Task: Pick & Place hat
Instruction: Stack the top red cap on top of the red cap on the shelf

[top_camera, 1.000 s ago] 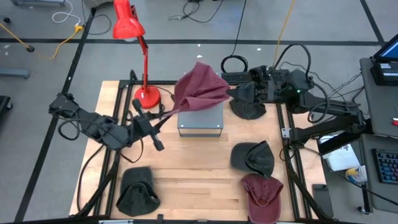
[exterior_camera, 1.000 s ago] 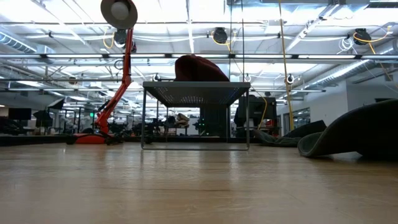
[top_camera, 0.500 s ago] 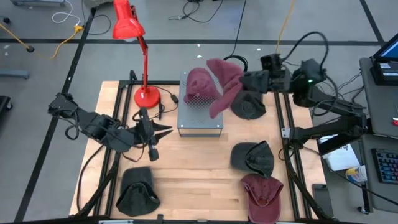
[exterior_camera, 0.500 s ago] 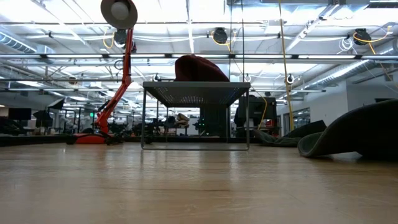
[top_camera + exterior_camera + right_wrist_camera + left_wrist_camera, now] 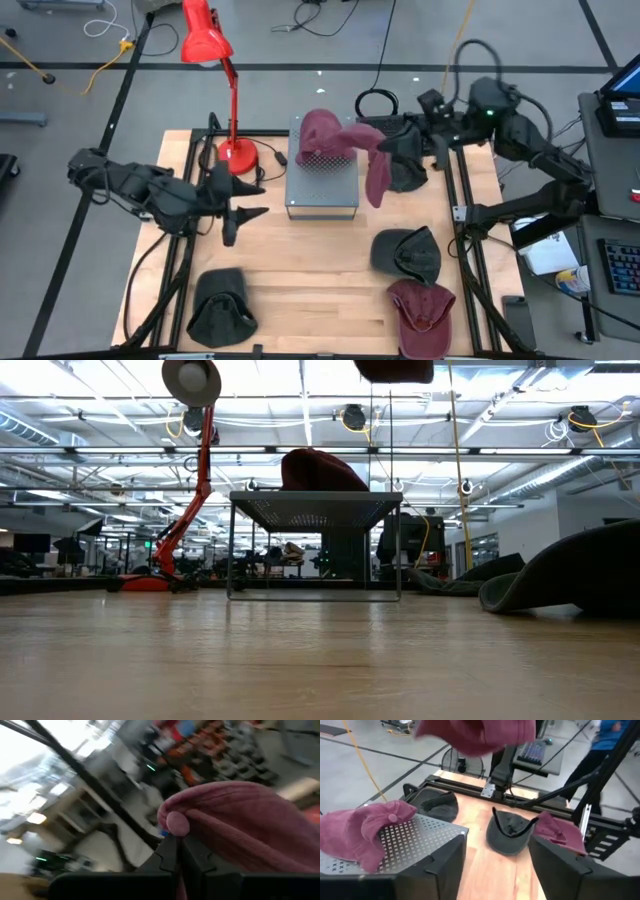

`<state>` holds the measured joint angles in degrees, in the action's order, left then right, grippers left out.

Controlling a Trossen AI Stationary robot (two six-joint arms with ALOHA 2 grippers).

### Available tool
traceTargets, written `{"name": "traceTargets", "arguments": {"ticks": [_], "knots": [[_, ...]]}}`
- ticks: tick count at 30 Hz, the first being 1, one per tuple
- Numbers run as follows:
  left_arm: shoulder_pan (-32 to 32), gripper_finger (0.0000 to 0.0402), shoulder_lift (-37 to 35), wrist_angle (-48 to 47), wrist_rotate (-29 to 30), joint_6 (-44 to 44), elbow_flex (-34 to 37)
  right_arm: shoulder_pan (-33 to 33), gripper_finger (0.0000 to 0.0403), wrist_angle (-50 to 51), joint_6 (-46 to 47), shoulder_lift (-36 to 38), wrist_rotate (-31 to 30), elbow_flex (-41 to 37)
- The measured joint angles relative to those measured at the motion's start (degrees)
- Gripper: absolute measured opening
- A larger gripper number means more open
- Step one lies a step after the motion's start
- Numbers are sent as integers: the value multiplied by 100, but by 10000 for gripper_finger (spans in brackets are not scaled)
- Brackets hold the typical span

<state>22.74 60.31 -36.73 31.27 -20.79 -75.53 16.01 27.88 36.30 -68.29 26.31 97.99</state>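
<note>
A maroon hat (image 5: 320,135) lies crown up on the perforated metal stand (image 5: 322,190) at mid-table. A second maroon hat (image 5: 377,170) hangs in the air just right of the stand, with my right gripper (image 5: 388,140) shut on it. In the low view its lower end (image 5: 393,368) shows above the level of the stand's top. My left gripper (image 5: 240,200) stands open left of the stand with nothing between its fingers (image 5: 445,865). It points at the stand. My right gripper pinches a bunched fold of the maroon hat's cloth (image 5: 175,826) between its two fingers (image 5: 169,857). It comes at the hat about level from the table's right side. The hat hangs slack below the fingers, clear of the stand and the table.
A red desk lamp (image 5: 208,40) stands with its base (image 5: 237,155) left of the stand. Dark hats lie at the near left (image 5: 220,300), the middle right (image 5: 405,250) and the far right (image 5: 405,170). Another maroon hat (image 5: 420,305) lies near right.
The held maroon hat was stretched over the stand between both grippers. My left gripper has let go of it and drawn back a little toward the table's left edge. My right gripper has kept hold of the hat, so it now hangs beside the stand.
</note>
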Motion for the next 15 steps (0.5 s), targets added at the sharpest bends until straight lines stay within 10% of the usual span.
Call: {"name": "traceTargets", "arguments": {"ticks": [15], "knots": [[-262,244,-497,29,-318,271,-2,-487,0,4174,-2313,-1653,-1518,2367]]}}
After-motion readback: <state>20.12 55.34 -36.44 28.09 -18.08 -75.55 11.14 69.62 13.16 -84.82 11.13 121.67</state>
